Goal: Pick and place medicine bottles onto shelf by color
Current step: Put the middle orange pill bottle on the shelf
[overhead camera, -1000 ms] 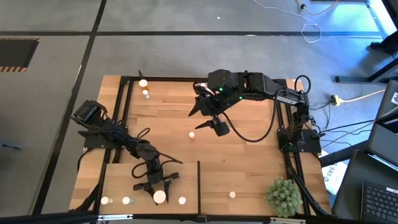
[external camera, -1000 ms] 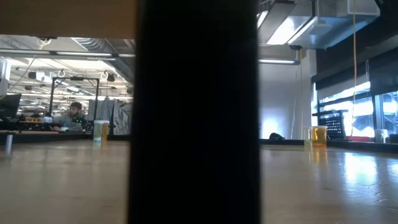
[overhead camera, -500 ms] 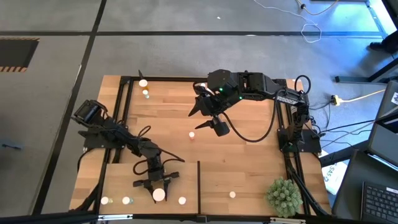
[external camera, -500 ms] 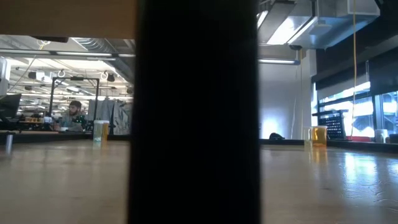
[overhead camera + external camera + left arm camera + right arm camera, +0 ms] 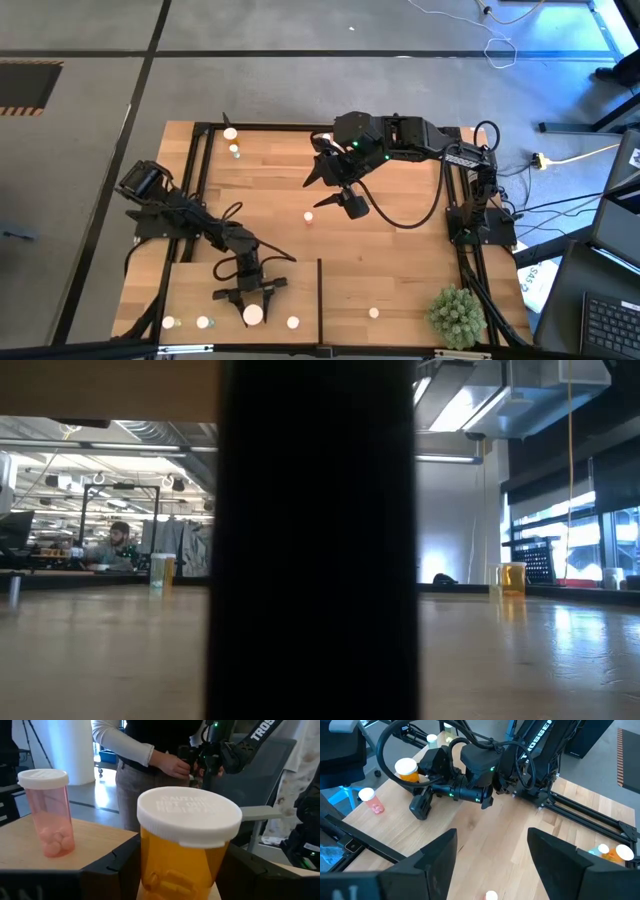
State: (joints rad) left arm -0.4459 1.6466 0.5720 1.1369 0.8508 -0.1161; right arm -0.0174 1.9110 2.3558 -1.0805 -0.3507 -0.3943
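A wide orange medicine bottle (image 5: 182,860) with a white cap (image 5: 254,314) stands in the left half of the pale shelf (image 5: 420,290), left of the dark divider (image 5: 319,295). My left gripper (image 5: 251,298) is level and opening around it. A pink bottle (image 5: 47,815) stands on the shelf beside it (image 5: 293,322). More bottles stand on the shelf (image 5: 203,322) (image 5: 373,313), at mid-table (image 5: 309,215) and in the far left corner (image 5: 230,133). My right gripper (image 5: 332,192) hangs open, high over the far middle of the table, with nothing between its fingers (image 5: 490,855). My left gripper has the wide orange bottle's body below the cap (image 5: 150,855) between its two fingers (image 5: 117,865), one on each side. The fingers come level from the table's far side toward the near edge. The bottle stands upright; its foot is out of the picture.
A spiky green plant ball (image 5: 455,315) sits at the near right corner. Black frame rails (image 5: 200,190) run along the table's sides. A person (image 5: 150,755) stands beyond the near edge. In the low view a broad dark upright (image 5: 315,540) blocks the middle.
My left gripper has turned slightly about its wrist while staying in place over the shelf; the orange bottle remains upright between its fingers. My right arm has kept still.
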